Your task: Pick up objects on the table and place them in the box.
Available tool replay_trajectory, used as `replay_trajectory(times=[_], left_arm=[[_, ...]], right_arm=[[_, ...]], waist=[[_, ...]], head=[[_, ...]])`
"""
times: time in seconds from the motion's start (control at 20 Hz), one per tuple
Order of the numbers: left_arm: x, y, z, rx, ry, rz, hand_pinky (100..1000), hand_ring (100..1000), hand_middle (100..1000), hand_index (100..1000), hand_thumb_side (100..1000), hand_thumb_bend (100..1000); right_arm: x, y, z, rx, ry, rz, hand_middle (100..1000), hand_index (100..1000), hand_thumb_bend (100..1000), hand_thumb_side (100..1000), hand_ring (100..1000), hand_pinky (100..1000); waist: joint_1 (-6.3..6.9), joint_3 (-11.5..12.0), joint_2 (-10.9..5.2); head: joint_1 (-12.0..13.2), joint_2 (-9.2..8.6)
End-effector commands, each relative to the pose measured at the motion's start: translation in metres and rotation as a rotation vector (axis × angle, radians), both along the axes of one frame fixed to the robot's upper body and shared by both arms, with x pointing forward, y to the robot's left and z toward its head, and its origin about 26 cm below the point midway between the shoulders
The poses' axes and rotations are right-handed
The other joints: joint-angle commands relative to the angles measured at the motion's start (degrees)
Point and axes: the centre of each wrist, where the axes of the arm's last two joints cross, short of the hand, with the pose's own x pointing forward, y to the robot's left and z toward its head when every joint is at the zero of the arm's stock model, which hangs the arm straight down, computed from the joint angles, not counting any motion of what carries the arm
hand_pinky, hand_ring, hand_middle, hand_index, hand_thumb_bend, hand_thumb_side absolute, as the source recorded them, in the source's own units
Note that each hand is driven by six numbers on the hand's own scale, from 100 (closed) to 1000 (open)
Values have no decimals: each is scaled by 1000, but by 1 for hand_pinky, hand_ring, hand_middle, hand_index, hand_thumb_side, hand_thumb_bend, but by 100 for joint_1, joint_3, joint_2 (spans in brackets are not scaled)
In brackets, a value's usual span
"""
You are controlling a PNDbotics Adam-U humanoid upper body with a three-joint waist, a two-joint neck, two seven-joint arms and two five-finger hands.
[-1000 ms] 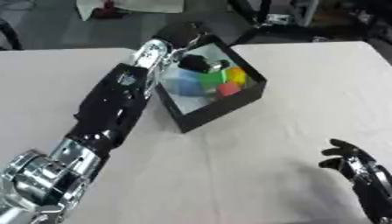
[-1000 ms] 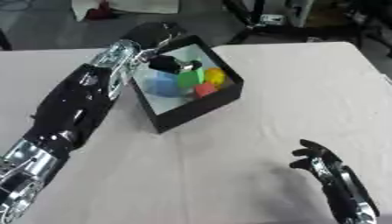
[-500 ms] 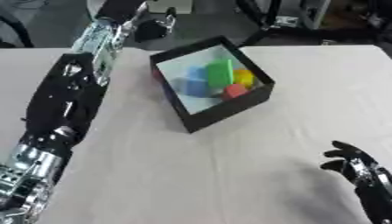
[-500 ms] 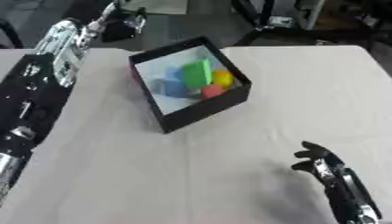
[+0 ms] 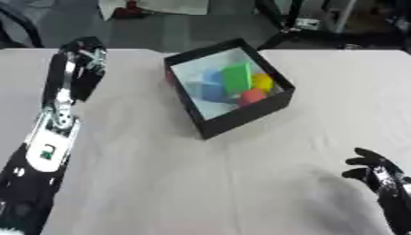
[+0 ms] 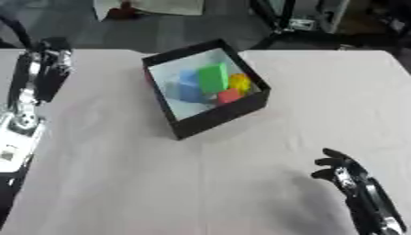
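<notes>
Box: a black box [image 5: 241, 114] with a pale inner floor sits on the table toward 12 o'clock of the view's middle, turned askew so that one corner points toward 6 o'clock.

Contents: four coloured things lie together inside — a blue block [image 5: 211, 87] at the 9 o'clock side of the cluster, a green block [image 5: 237, 78] upright in the middle, a yellow piece [image 5: 262, 81] at about 3 o'clock of the green one, and a red piece [image 5: 252, 95] at about 5 o'clock of it. The green block touches the blue one; the red and yellow pieces lie against the box's 3 o'clock wall.

Table: a pale cloth-covered table [image 5: 185, 183] fills most of both views.

Left hand: the left hand [image 5: 84, 50] shows at about 10 o'clock, at the end of the black-and-silver left arm [image 5: 50, 137] that runs up from the 7 o'clock corner. It is well apart from the box, at its 9 o'clock side. It is blurred, so I cannot tell whether the fingers are curled or straight, nor whether it holds anything.

Right hand: the right hand [image 6: 341, 172] hovers near the 5 o'clock corner, fingers spread and relaxed, pointing toward about 9 o'clock and holding nothing — well apart from the box.

Beyond the table: dark floor and black stand legs [image 5: 281, 18] at 12 o'clock.
</notes>
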Motion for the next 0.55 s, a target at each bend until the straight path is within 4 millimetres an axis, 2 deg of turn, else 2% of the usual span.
replay_trajectory(times=[0.05, 0.25, 0.55], left_arm=[[-8, -5, 3, -94, -34, 1, 646, 567, 605, 814, 968, 100], [-15, -7, -14, -147, -12, 29, 644, 564, 599, 804, 975, 100], [-17, -5, -16, -157, -14, 45, 643, 563, 598, 805, 974, 100]], right_arm=[[3, -3, 10, -12, -37, 1, 655, 841, 100, 742, 610, 764], [2, -4, 10, -9, -37, -7, 654, 841, 100, 736, 609, 763], [2, -4, 9, -6, -35, -5, 654, 840, 100, 740, 609, 763]], waist=[[-74, 7, -114], [-93, 46, -140], [-99, 62, -145]], head=[[27, -10], [-29, -10], [2, -10]])
